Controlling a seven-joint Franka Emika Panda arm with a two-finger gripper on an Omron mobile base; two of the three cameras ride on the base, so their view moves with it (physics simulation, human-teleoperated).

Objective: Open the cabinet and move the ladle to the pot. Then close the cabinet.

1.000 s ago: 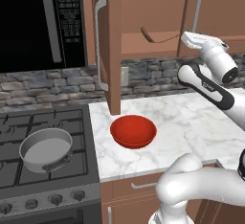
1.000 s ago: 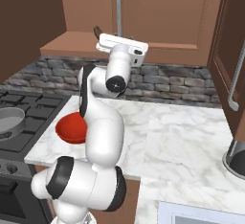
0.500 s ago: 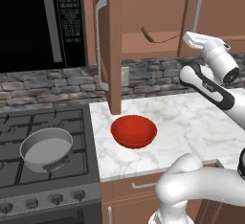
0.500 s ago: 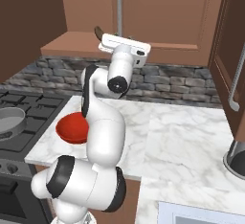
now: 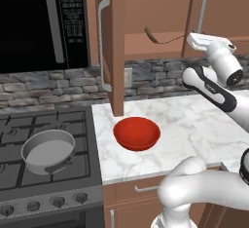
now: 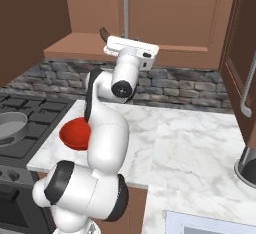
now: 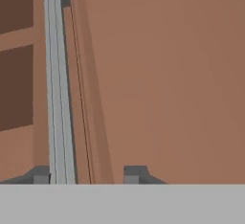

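Note:
The cabinet (image 5: 146, 8) has its left door (image 5: 116, 51) swung open and its right door (image 5: 219, 3) closed. On the shelf inside lies the ladle (image 5: 163, 39), thin and dark brown, and its handle (image 6: 104, 32) shows left of the hand. My gripper (image 7: 88, 175) is at the lower end of the right door's silver bar handle (image 7: 60, 89), open around it. The bar lies against the left fingertip (image 7: 40, 175). The hand (image 5: 209, 42) is level with the shelf. The grey pot (image 5: 47, 150) sits on the stove at the left.
A red bowl (image 5: 136, 133) rests on the marble counter (image 5: 194, 124) below the open door. The black microwave (image 5: 44, 22) hangs over the stove (image 5: 29, 120). Another wooden door (image 6: 245, 53) stands at the right edge, with a dark vessel (image 6: 247, 165) beneath it.
The jaws stay open around the door handle. The arm has barely shifted, and the ladle, pot and bowl stay put.

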